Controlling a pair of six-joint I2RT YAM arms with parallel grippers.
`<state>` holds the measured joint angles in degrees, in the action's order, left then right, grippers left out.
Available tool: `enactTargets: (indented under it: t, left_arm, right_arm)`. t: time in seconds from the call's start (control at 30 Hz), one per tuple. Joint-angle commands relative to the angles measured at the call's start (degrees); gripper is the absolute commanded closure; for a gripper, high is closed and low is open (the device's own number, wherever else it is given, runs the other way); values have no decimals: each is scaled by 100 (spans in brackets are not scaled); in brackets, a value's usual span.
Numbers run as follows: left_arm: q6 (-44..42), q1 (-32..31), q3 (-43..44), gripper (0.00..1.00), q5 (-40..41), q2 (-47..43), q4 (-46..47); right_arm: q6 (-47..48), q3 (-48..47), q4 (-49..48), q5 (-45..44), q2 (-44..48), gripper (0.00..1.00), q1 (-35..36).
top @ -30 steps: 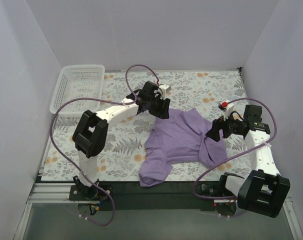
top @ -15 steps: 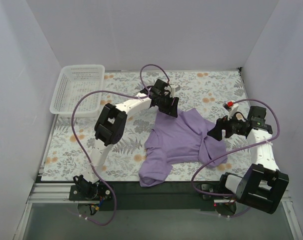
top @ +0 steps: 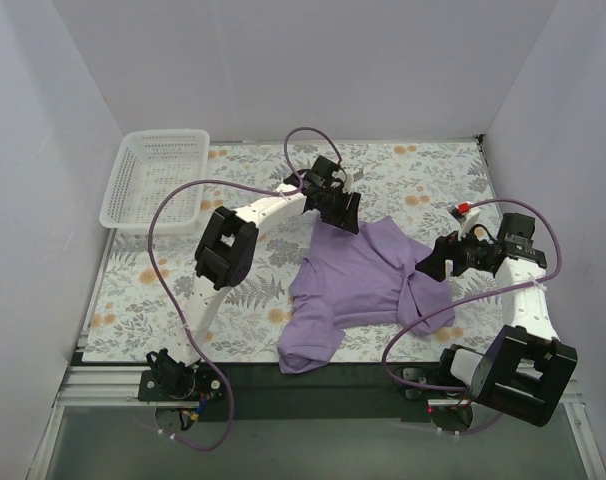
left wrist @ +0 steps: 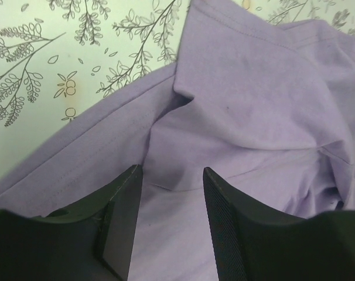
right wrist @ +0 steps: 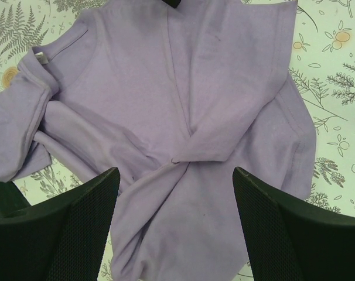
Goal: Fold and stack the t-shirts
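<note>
Shirt: only one lavender-purple short-sleeved cotton t-shirt (top: pixel 368 280) in sight. It's lying rumpled on the floral-covered surface (top: pixel 163 290), a bit toward 5 o'clock from the middle, with one end drooping over the near edge around 6 o'clock.

Shape it's in: honestly a mess. From the right wrist view the cloth is twisted into a bunched-up ridge across the middle, one sleeve is doubled over, and the small white neck label (right wrist: pixel 40 57) shows at about 10 o'clock of that view.

Left pincer (left wrist: pixel 171 175): jaws apart with nothing in them, low over the shirt's far edge at roughly its 11 o'clock, right where a flap of fabric laps over. Can't tell if the tips touch the cloth.

Right pincer (right wrist: pixel 176 175): spread wide and not holding anything, hanging over the shirt's 3 o'clock side.

Basket: white plastic mesh basket (top: pixel 155 175) up at 10 o'clock of the surface, well apart from the shirt.

Done so far: I'd say basically nothing. No flat spread, no clean fold, no stack anywhere.

Left to do: pretty much all of it. Untwist and flatten the thing, bring the sleeves in, fold it down, then set it wherever the stack goes.

My guess: both pincers look lined up to pinch opposite edges and pull the shirt flat, but that's just my read.
</note>
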<state>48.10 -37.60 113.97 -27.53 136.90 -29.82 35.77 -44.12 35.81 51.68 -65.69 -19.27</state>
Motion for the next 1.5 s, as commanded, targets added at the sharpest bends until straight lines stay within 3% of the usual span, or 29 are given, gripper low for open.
enactTargets:
  t: [0.0, 0.13, 0.3, 0.5, 0.8, 1.2, 1.47]
  left_arm:
    - [68, -28, 248, 56, -42, 126, -173]
    - [60, -63, 301, 60, 37, 170, -226]
    - [77, -63, 398, 100, -15, 13, -191]
    - [33, -63, -102, 100, 142, -707, 55]
    - [331, -36, -2624, 100, 292, -2798, 557]
    - [815, -19, -4769, 100, 476, -3898, 688]
    - [1254, -19, -5728, 100, 599, -4417, 917]
  right_arm:
    - [27, 26, -83, 237, 12, 16, -60]
    - [27, 35, -92, 263, 12, 16, -86]
    - [35, 44, -92, 281, 30, 17, -112]
    - [35, 52, -92, 290, 47, 16, -165]
    - [53, 44, -92, 325, 13, 17, -183]
    - [79, -44, -66, 343, -321, 18, -130]
    - [440, -501, 5, -369, -910, 18, 195]
